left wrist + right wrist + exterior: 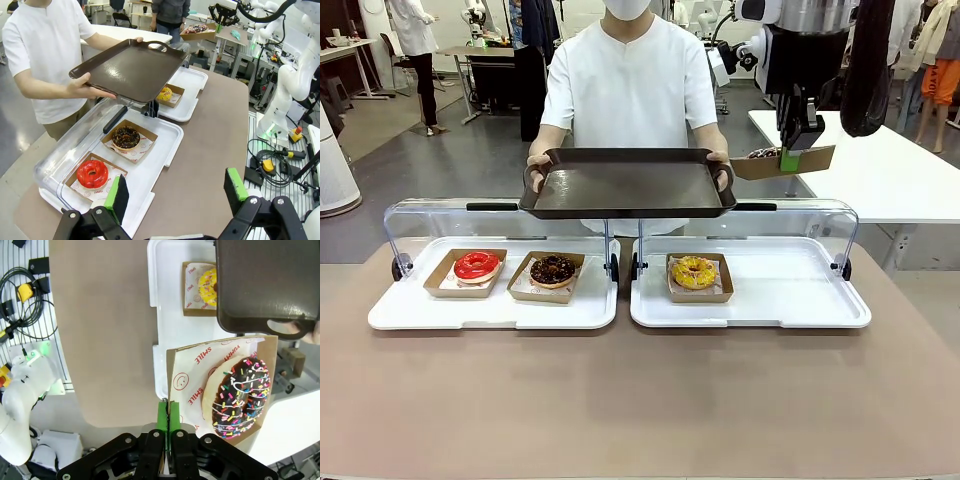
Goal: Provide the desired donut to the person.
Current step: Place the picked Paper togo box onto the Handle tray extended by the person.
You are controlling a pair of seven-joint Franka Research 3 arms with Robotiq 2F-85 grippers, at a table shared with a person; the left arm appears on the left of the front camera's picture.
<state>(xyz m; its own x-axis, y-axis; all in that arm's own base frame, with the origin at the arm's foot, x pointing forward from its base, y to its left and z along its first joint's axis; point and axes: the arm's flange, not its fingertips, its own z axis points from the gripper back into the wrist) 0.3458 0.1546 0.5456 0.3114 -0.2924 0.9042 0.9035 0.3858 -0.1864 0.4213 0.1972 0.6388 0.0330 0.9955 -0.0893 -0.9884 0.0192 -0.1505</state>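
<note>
Left pincer point(176, 191) is hanging wide open above the near left end of the desk point(640, 400), gripping nothing. Two white trays are lying side by side on the desk. The left tray point(490, 312) is carrying a red donut point(477, 265) and a chocolate donut point(553, 268), each in its own paper box. The right tray point(790, 290) is carrying a yellow donut point(693, 271) in a box at its left end. Clear lids point(430, 215) are standing open along the far edges of both trays.

Beyond the lids, the person point(630, 90) is holding a dark tray point(630, 187) level by its two end handles, one hand point(537, 172) at each.

Right pincer point(169, 414) is closed on the edge of another paper box point(185, 380), keeping it in the air. A chocolate donut with coloured sprinkles point(242, 397) is sitting in that box. The box is hanging just beside the right end of the dark tray, at about the same height; whether box and tray are touching cannot be told.
</note>
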